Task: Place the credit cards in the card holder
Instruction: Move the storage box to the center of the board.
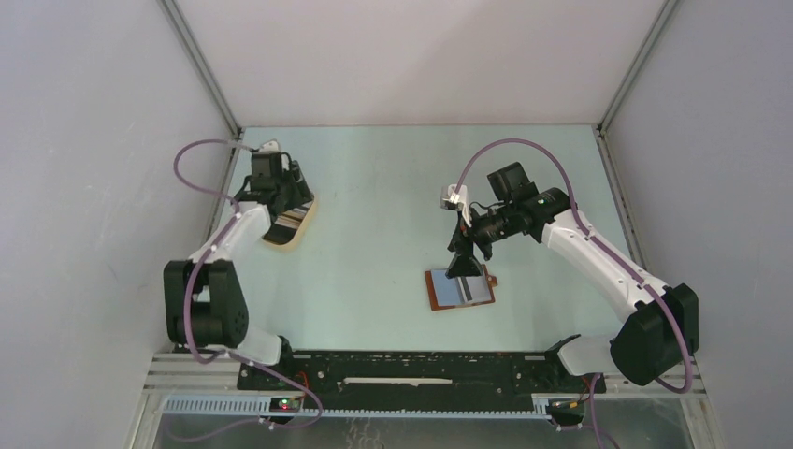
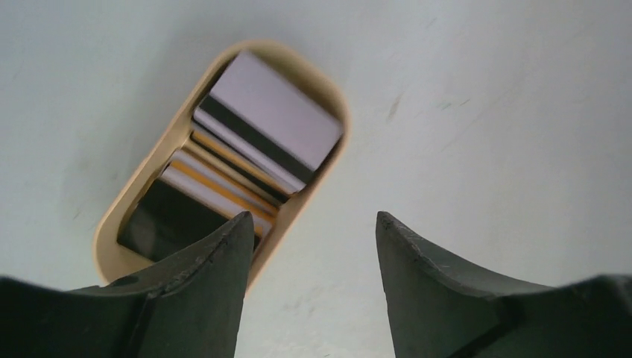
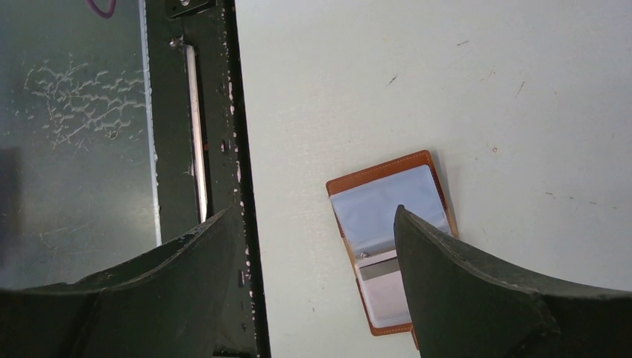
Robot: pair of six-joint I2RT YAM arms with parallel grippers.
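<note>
The left claw [image 2: 313,224] is hovering with its fingers spread and nothing between them. The oval tan tray [image 2: 108,253] is sitting ahead of it and off toward its left finger, which is covering the tray's near end. The credit cards [image 2: 276,119] are lying in the tray, overlapping like shingles. That is likely leaving raised edges for a finger to catch, which a card flat on the table [image 3: 447,89] would not offer.

The right claw [image 3: 314,220] is also hanging apart and empty. The card holder [image 3: 376,212] is lying directly beneath it, closer to its right finger, whose tip is hiding one corner. The holder is spread open with its clear sleeves facing up, so the claw seems to be waiting there to steady it or guide a card in. A pale card may already be sitting in the nearer sleeve, though the finger is blocking part of it.
</note>
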